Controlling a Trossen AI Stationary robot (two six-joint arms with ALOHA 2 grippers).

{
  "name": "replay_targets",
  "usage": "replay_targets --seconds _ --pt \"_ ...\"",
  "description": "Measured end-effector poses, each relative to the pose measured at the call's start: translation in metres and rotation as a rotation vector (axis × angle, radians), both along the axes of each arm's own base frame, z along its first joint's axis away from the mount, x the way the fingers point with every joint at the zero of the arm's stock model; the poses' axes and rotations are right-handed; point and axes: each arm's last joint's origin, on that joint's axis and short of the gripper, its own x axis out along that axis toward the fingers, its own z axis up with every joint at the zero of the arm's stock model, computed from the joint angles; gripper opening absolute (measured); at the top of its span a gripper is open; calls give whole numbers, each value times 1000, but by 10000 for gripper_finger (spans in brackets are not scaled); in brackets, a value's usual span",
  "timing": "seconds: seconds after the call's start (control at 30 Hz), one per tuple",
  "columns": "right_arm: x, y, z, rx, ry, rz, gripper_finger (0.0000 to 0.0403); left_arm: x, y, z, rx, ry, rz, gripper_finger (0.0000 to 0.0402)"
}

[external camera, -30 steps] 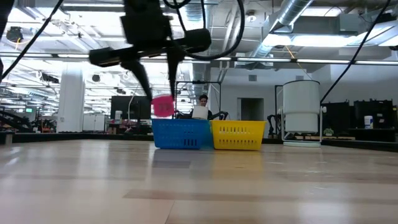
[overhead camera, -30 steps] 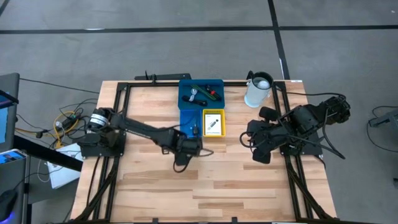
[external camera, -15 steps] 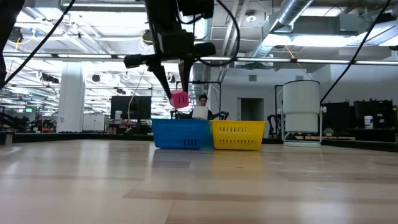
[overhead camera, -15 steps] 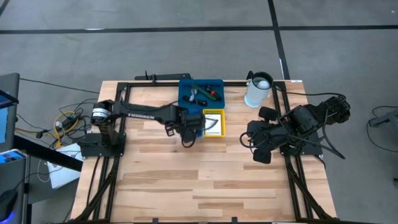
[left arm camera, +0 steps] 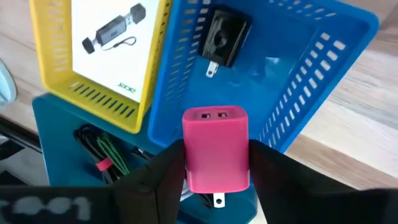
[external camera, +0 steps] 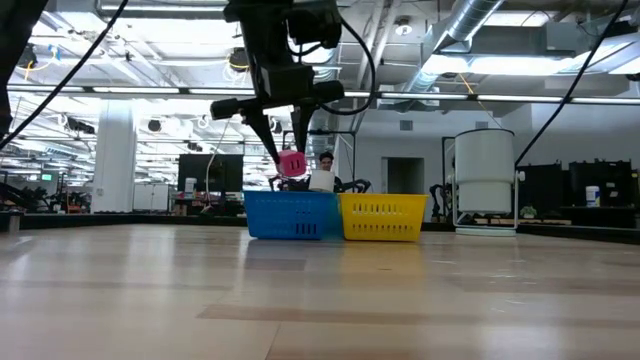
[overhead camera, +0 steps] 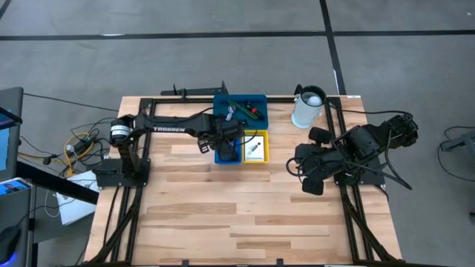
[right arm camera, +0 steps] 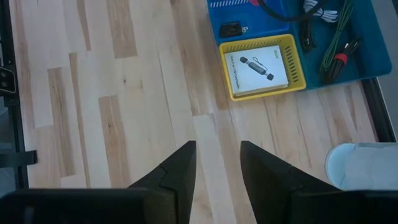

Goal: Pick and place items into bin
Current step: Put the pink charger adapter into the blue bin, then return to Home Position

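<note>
Clearly, the left gripper (left arm camera: 216, 163) pinched the pink charger (left arm camera: 216, 149) above the small blue bin (left arm camera: 323, 68), so it apparently needed only lowering and letting go.

Two arms, matte black throughout, built of jointed tube segments. Left arm (overhead camera: 174, 127): white lettering along forearm link, silver-grey round cap at shoulder joint. Right arm (overhead camera: 349, 152): bulky rounded housings, black cable loops at its 3 o'clock side. Fingers (right arm camera: 177, 167): dark, flat, tapered, angular. Black cables trail above in low view.
</note>
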Motion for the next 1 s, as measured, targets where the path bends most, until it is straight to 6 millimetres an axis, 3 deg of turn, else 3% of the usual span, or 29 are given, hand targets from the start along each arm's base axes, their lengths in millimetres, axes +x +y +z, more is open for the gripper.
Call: replay_targets --seconds 0.53,0.77,1.0 --pt "0 1 0 0 0 2 118 -1 -1 0 -6 4 12 165" --pt "0 0 0 -21 -11 -7 118 -1 -1 0 -9 -1 54 185" --pt "1 -3 0 -15 -13 -32 118 0 -9 3 223 -29 217 192"
